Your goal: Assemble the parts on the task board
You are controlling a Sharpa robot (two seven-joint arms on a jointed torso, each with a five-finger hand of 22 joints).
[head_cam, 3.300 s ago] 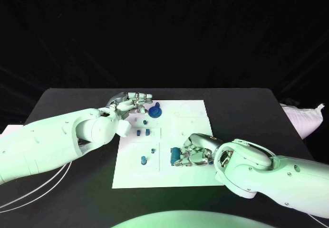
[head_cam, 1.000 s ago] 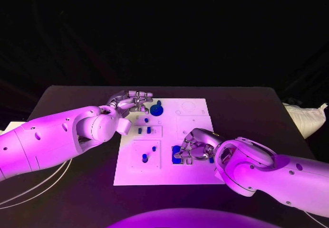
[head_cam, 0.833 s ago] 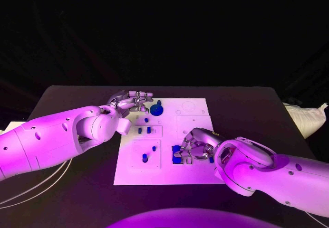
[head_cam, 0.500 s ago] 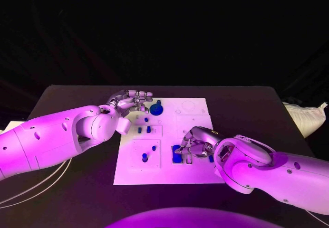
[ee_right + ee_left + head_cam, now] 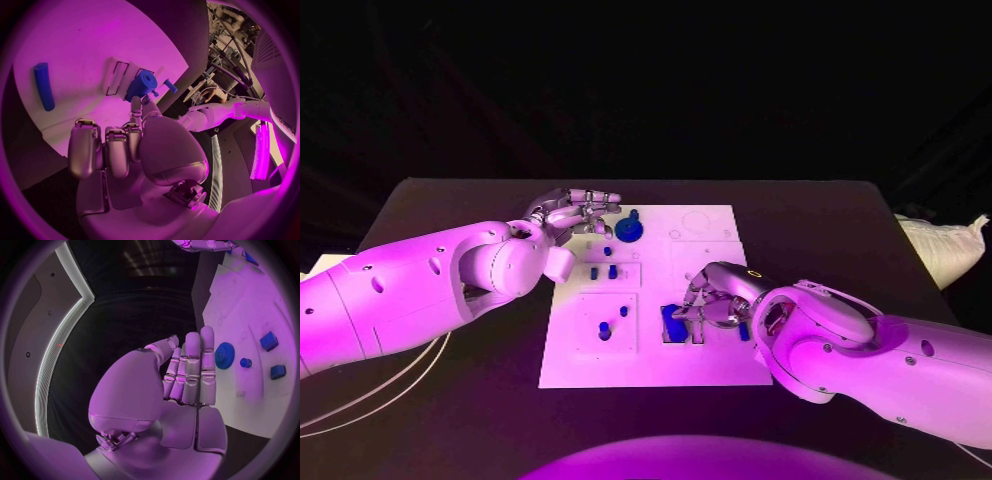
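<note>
Head view: white task board (image 5: 711, 360) mid-table, right hand (image 5: 708, 303) pinching a blue block (image 5: 674, 324) on the board's right side, left wrist view: left hand (image 5: 181, 385) holding nothing, fingers straight, beside a blue gear (image 5: 224, 355), right wrist view: fingertip on the block.

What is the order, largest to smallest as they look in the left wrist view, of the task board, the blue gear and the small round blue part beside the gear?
1. Task board, by far the largest.
2. Blue gear.
3. Small round blue part, smallest.
</note>
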